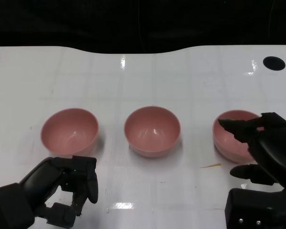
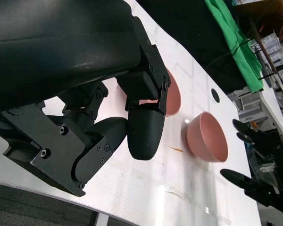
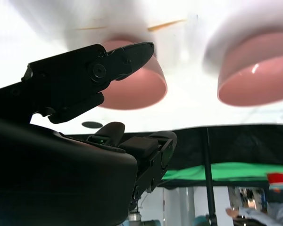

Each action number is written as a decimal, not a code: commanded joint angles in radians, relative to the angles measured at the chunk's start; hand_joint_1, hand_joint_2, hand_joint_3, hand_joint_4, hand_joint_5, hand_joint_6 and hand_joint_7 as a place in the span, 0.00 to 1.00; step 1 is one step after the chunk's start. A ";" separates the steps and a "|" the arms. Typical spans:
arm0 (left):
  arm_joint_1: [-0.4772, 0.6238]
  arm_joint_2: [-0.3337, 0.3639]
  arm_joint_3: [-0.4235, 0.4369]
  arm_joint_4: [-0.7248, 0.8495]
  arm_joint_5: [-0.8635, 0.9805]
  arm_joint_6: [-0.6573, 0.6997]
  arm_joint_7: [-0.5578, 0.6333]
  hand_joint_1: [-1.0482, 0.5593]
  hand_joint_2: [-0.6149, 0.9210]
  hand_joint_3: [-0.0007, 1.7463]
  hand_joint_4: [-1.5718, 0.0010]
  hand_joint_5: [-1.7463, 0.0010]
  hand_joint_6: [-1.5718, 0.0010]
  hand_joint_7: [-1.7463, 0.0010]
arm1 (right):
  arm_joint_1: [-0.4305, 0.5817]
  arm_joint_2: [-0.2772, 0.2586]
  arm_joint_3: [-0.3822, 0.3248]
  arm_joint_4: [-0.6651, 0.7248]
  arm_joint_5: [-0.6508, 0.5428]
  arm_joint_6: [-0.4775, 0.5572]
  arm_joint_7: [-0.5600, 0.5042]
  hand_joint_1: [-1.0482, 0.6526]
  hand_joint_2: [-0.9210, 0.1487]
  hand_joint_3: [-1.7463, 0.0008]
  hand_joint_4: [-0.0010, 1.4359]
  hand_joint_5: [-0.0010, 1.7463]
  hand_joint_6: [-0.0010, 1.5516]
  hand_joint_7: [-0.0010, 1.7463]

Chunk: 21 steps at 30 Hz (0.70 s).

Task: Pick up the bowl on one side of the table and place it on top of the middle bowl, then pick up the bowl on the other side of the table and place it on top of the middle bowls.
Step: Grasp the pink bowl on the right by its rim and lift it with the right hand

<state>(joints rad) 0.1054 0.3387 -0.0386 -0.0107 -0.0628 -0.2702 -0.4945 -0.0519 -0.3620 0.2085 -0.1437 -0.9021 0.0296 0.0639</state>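
3 pink bowls in a row across the middle of the head view, on a white table [image 1: 148, 81]: left bowl [image 1: 69, 130] at centre left, middle bowl [image 1: 152, 130] at centre, right bowl [image 1: 232, 133] at centre right. All 3 upright, well apart from each other, none stacked.

Left hand [image 1: 69, 188] at lower left, just below the left bowl and apart from it, fingers curled inward around nothing. In the left wrist view, left hand [image 2: 108, 117] filling the left half of the frame, fingers bent in with nothing between them.

Right hand [image 1: 260, 148] at lower right, fingers spread and released, upper finger overlapping the right bowl's opening as far as its left rim; contact with the rim not possible to tell. Nothing grasped.

Thin yellow sliver [image 1: 210, 166] lying on the table at lower right, just left of the right bowl. 1 dark round hole [image 1: 274, 62] at upper right of the table.

No readable writing, brand or label anywhere.
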 commanded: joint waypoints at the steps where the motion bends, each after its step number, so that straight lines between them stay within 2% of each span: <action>1: 0.002 0.007 0.005 -0.001 -0.004 -0.001 0.001 0.57 0.66 0.81 0.42 0.02 0.46 0.14 | -0.033 -0.027 0.017 0.039 -0.028 0.014 -0.002 0.28 0.08 1.00 0.09 0.34 0.21 0.02; 10: 0.000 0.009 0.004 -0.003 -0.002 0.003 0.003 0.57 0.67 0.80 0.42 0.02 0.46 0.14 | -0.105 -0.037 0.063 0.160 -0.061 0.042 -0.006 0.27 0.07 1.00 0.12 0.28 0.22 0.01; 21: 0.000 0.010 0.006 0.001 -0.004 0.003 0.002 0.57 0.67 0.80 0.42 0.02 0.45 0.14 | -0.199 -0.036 0.129 0.359 -0.089 0.050 -0.087 0.26 0.05 1.00 0.16 0.24 0.25 0.01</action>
<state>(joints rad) 0.1055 0.3390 -0.0385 -0.0104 -0.0678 -0.2693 -0.4940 -0.2319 -0.3797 0.3309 0.1935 -0.9869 0.0740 -0.0028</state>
